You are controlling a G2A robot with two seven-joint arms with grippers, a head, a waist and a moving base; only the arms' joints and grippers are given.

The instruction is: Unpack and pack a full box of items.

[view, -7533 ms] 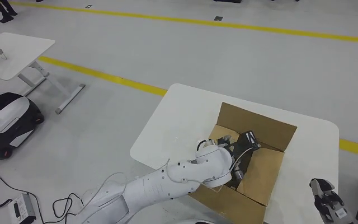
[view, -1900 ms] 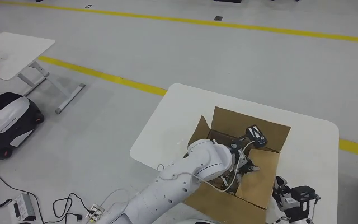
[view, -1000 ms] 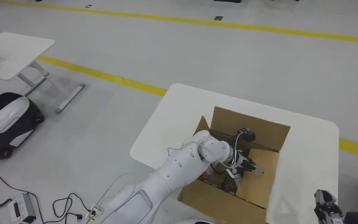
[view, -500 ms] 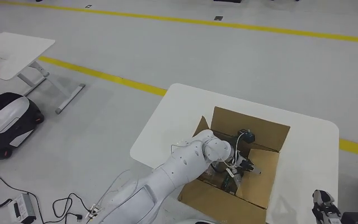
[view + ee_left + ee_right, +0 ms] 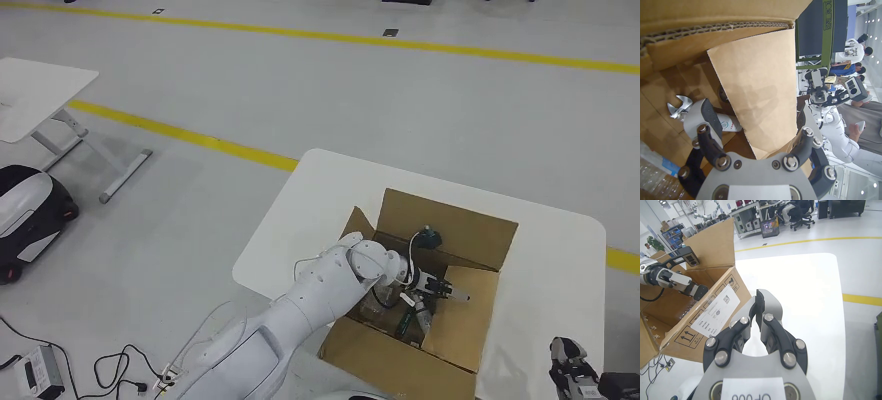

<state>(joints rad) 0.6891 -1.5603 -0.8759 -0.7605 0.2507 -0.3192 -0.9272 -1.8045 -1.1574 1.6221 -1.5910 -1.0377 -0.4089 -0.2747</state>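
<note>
The left claw [image 5: 757,121] is inside the cardboard box [image 5: 462,228] on the white surface [image 5: 310,215]. It has turned at the wrist since a moment ago and spreads wide astride an inner flap [image 5: 757,75], near a white tube [image 5: 728,126] and a wrench [image 5: 678,108]. The right claw [image 5: 757,307], pinched together and empty, has come down beside the box.

White arm [image 5: 335,285], grey gripper [image 5: 758,299], black pads [image 5: 759,309], silver screws [image 5: 768,317]
</note>
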